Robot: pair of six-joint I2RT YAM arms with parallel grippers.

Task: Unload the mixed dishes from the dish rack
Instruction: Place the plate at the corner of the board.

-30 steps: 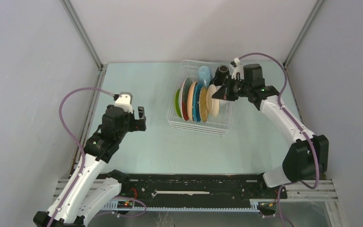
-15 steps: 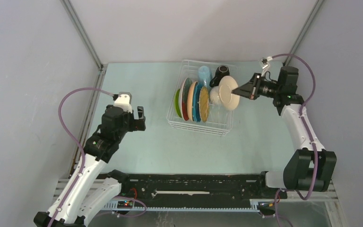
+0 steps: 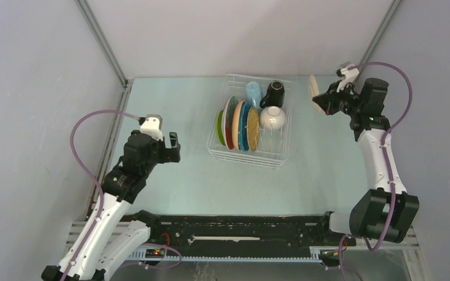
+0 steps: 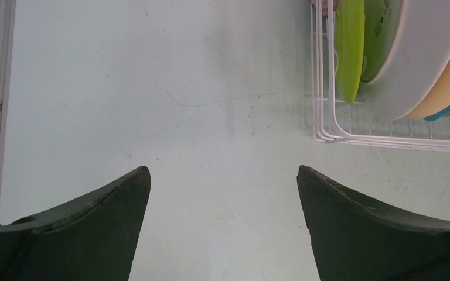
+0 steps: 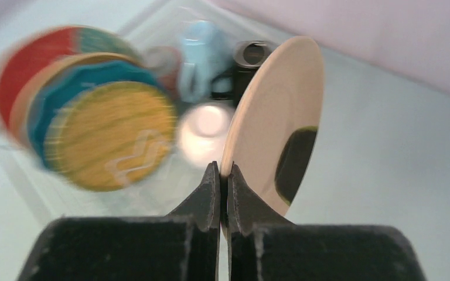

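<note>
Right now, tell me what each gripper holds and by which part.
The right gripper pinches the cream plate by its rim. The left gripper is open, holding nothing.

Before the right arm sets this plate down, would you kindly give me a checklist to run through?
1. Right tool shut on the cream plate rim: ok.
2. Plate clear of the dish rack: ok.
3. Bare table to the right of the rack for set-down: ok.
4. Left tool open, apart from the rack: ok.
5. Grip firm enough for tilting: cannot tell.
</note>
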